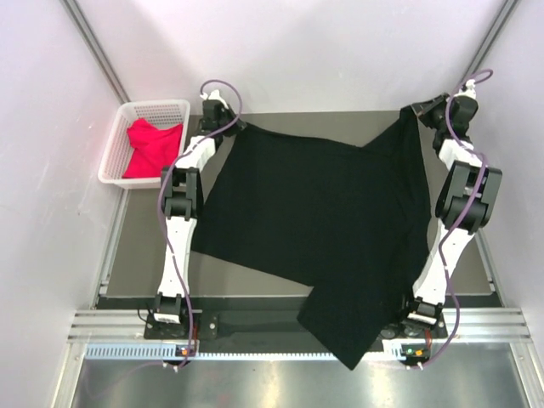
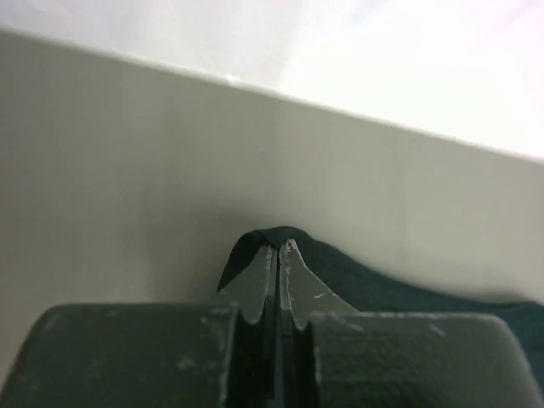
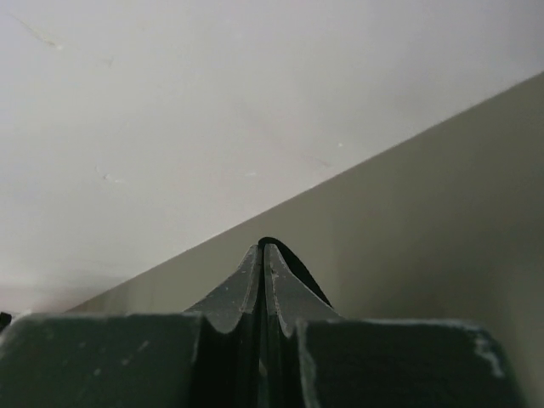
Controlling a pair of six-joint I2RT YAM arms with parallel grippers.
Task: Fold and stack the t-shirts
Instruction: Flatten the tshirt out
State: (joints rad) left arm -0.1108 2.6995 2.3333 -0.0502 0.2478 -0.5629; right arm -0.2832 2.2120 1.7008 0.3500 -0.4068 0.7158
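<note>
Both end effectors are clenched on the black t-shirt: one far corner is pinched by the left end effector, the other by the right end effector. The black t-shirt is spread across the surface between the two arms, and its near end is draped over the near edge. The red-pink t-shirt is bunched up in the white basket at the far left.
</note>
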